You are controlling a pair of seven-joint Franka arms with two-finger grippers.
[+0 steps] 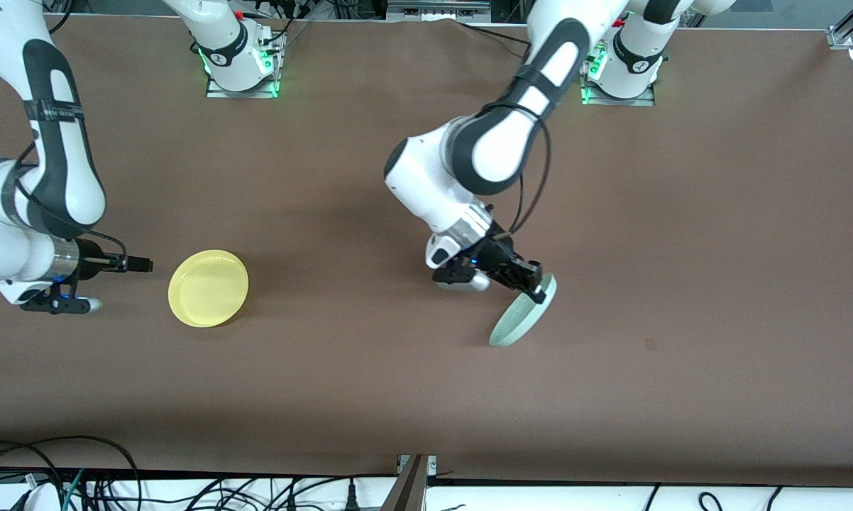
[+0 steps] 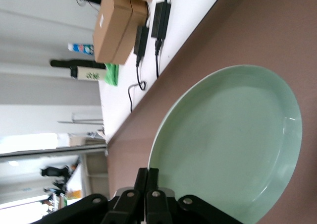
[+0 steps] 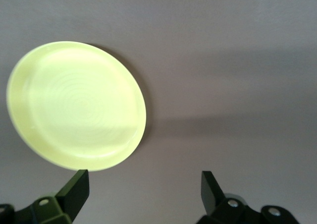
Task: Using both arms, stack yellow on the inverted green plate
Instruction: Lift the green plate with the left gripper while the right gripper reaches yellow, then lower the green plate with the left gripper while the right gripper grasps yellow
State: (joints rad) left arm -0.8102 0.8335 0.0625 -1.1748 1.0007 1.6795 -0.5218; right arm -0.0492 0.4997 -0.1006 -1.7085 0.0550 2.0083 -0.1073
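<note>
Left gripper (image 1: 538, 286) has its jaws clamped on the rim of the round pale mint-green plate (image 1: 521, 316), tilted in the air above the brown desk (image 1: 682, 248), while the right gripper (image 3: 143, 187) moves in, jaws wide, beside the flat round yellow plastic plate (image 1: 208, 287) toward the right arm's end.

yellow (image 1: 208, 287): flat, rim up, toward right arm's end | green plate (image 1: 522, 312): tilted in the air, pinched at rim
</note>
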